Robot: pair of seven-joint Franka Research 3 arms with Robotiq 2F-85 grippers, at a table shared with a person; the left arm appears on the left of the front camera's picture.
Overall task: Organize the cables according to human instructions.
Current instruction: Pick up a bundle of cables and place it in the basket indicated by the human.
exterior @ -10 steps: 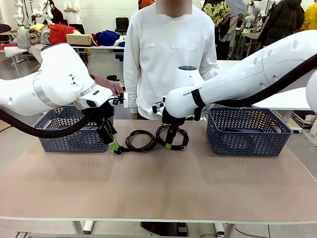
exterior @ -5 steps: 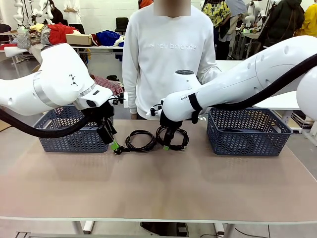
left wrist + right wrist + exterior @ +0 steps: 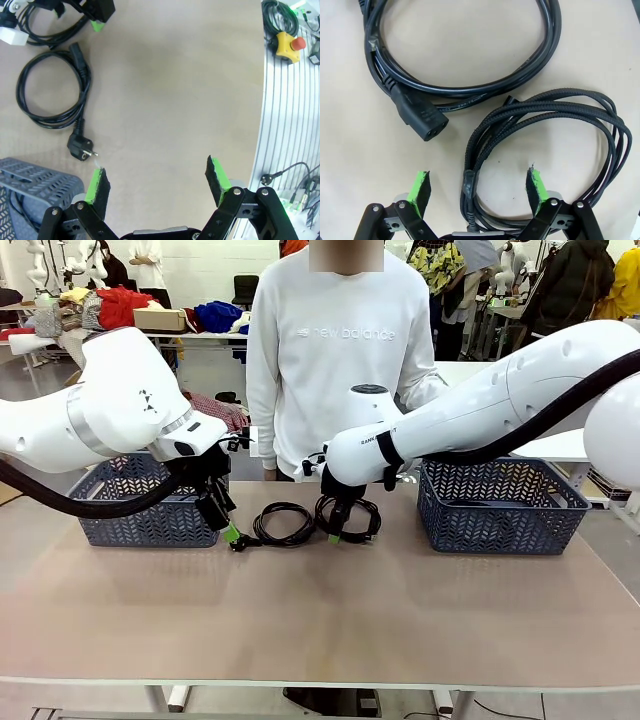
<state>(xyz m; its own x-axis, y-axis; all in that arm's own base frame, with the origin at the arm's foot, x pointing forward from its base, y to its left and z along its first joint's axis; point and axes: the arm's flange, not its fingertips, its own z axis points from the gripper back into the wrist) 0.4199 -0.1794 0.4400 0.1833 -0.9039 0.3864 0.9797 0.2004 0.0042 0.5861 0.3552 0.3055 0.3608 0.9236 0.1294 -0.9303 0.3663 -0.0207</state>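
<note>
Pick-up step on the bench [image 3: 330, 620]: the right tool [image 3: 477, 182], spread wide and empty, straddles one side of a braided cable coil [image 3: 545, 107] at mid-bench, just beside a smooth power cord [image 3: 283, 523]. The left tool [image 3: 228, 528], equally wide, hovers near that cord's plug [image 3: 80, 148]. The next move likely calls for closing on the braided strands, then carrying them to whichever blue basket [image 3: 500, 510] the person [image 3: 340, 350] indicates.

We see smooth black cables [image 3: 284, 523] and a braided black cable [image 3: 560, 107] on a beige counter [image 3: 320, 620], slate-blue lattice baskets [image 3: 490, 505], a white sweatshirt [image 3: 340, 370] and green pads [image 3: 97, 184].
</note>
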